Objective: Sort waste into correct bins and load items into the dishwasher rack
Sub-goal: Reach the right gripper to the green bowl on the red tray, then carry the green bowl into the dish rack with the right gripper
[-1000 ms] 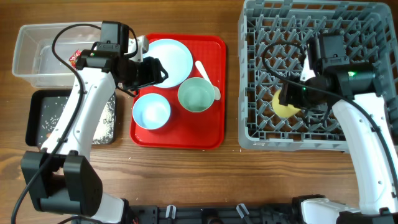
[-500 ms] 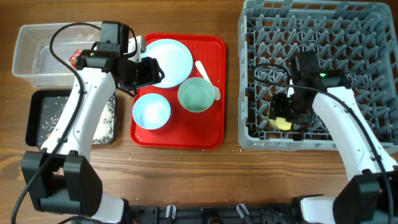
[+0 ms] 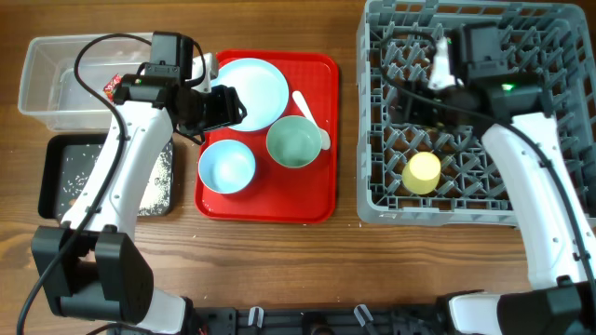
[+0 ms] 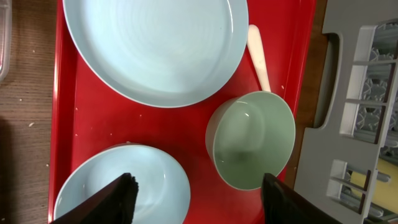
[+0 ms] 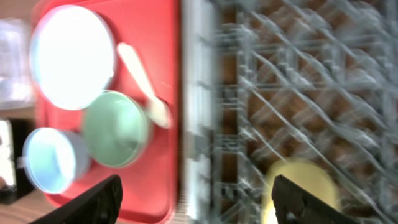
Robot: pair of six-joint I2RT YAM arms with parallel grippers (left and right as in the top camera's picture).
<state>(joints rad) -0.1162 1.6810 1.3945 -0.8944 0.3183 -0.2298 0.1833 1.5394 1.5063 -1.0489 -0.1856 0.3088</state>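
Observation:
My left gripper [image 3: 235, 108] [image 4: 199, 202] is open and empty, hovering over the red tray between the light blue plate [image 3: 253, 93] [image 4: 155, 50], the light blue bowl [image 3: 226, 166] [image 4: 118, 186] and the pale green bowl [image 3: 295, 141] [image 4: 252, 140]. The white spoon [image 3: 307, 113] [image 4: 258, 56] lies beside the green bowl. My right gripper [image 3: 417, 104] [image 5: 199, 205] is open and empty above the grey dishwasher rack [image 3: 372, 186] [image 5: 311, 81]. The yellow cup [image 3: 422, 173] [image 5: 298, 186] stands mouth down in the rack, apart from it.
The red tray [image 3: 317, 200] sits left of the rack. The clear tub [image 3: 47, 84] at the far left holds a red wrapper [image 3: 114, 87]. The black tray [image 3: 56, 177] below it holds scattered rice grains [image 3: 158, 181].
My right gripper has let go of the yellow cup in the rack and lifted away toward the rack's back. The left arm has not moved.

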